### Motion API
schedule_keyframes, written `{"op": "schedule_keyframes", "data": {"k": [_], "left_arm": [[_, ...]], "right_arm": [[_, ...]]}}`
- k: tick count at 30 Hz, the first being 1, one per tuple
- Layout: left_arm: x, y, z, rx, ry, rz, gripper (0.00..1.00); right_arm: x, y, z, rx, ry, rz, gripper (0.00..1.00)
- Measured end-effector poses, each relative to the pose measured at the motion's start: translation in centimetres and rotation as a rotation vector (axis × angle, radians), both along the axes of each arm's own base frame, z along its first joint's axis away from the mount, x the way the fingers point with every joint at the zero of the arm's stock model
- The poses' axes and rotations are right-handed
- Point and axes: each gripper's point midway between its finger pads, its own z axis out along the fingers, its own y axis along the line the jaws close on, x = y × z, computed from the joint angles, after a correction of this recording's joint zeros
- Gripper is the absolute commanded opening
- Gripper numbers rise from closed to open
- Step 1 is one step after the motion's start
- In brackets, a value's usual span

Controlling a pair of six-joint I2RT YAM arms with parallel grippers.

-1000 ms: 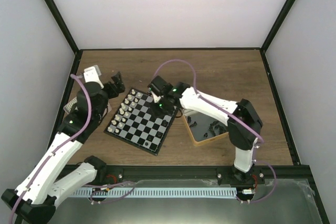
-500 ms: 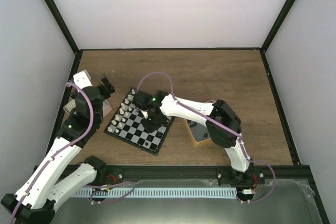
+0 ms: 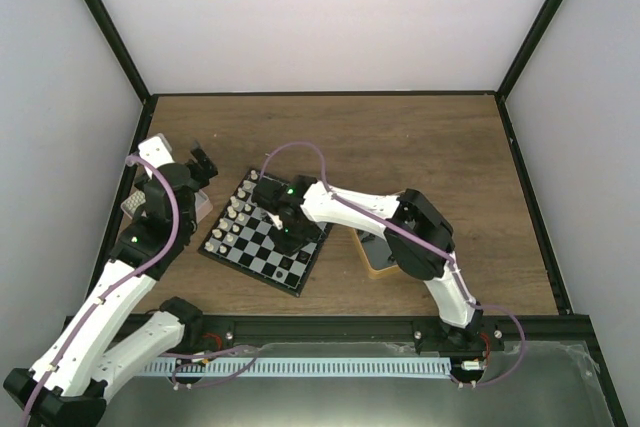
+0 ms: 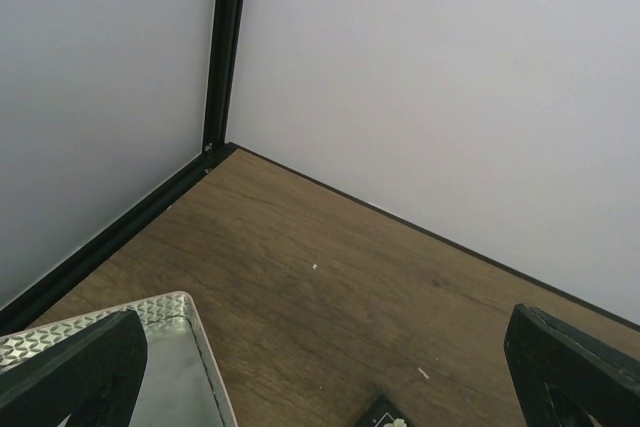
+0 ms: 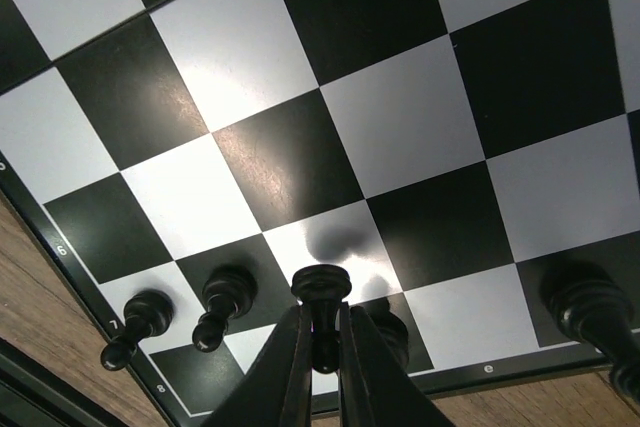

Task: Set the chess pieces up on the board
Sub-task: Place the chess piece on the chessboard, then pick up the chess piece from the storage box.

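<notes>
The board (image 3: 262, 243) lies left of the table's centre, with cream chess pieces (image 3: 238, 209) lined along its left side and a few black ones (image 3: 291, 265) near its right edge. My right gripper (image 3: 286, 231) hangs over the board and is shut on a black chess piece (image 5: 321, 287), pinched by its stem with its base just above a pale square (image 5: 335, 237) close to the rim. Black pieces (image 5: 222, 303) stand on the squares beside it. My left gripper (image 3: 205, 163) is open and empty beyond the board's far left corner (image 4: 385, 415).
A silver tin (image 4: 175, 367) sits under the left arm by the left wall. A gold-rimmed tin (image 3: 376, 259) right of the board is largely covered by the right arm. The enclosure's walls and black frame (image 4: 225, 47) stand close to the left gripper.
The right gripper has moved a little way over the board towards its near side with the black piece. The left gripper has drawn back to the left, away from the board.
</notes>
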Motion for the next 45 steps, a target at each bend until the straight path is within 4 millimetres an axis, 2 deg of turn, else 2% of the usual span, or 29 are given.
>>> {"op": "schedule_keyframes", "data": {"k": [13, 22, 27, 30, 34, 37, 39, 42, 45], "left_arm": [[0.1, -0.1, -0.2, -0.011, 0.003, -0.009, 1.0], [0.2, -0.2, -0.3, -0.021, 0.003, -0.015, 1.0], [0.2, -0.1, -0.3, -0.024, 0.004, -0.015, 1.0], [0.1, -0.2, -0.3, -0.028, 0.004, -0.021, 1.0], [-0.8, -0.2, 1.0, -0.061, -0.05, -0.049, 1.0], [-1.8, -0.1, 2.5, -0.095, -0.124, -0.077, 1.0], [-2.2, -0.3, 3.4, -0.105, -0.165, -0.111, 1.0], [-2.2, -1.5, 4.0, -0.101, -0.197, -0.187, 1.0], [-1.9, -3.0, 3.7, -0.087, -0.196, -0.275, 1.0]], "right_arm": [[-0.1, -0.1, -0.5, -0.013, 0.005, 0.007, 0.16], [-0.1, -0.1, -0.5, -0.012, 0.006, 0.003, 0.18], [0.1, 0.0, -0.5, -0.009, 0.001, -0.019, 0.29], [0.3, 0.4, -0.3, 0.008, -0.003, -0.047, 0.31], [1.0, 1.1, 1.3, 0.072, -0.019, -0.103, 0.32], [2.0, 1.2, 4.0, 0.155, -0.058, -0.163, 0.32], [3.0, 0.5, 6.1, 0.211, -0.095, -0.222, 0.32], [5.1, -2.1, 8.7, 0.269, -0.16, -0.35, 0.32], [7.6, -7.0, 10.2, 0.299, -0.22, -0.536, 0.32]]}}
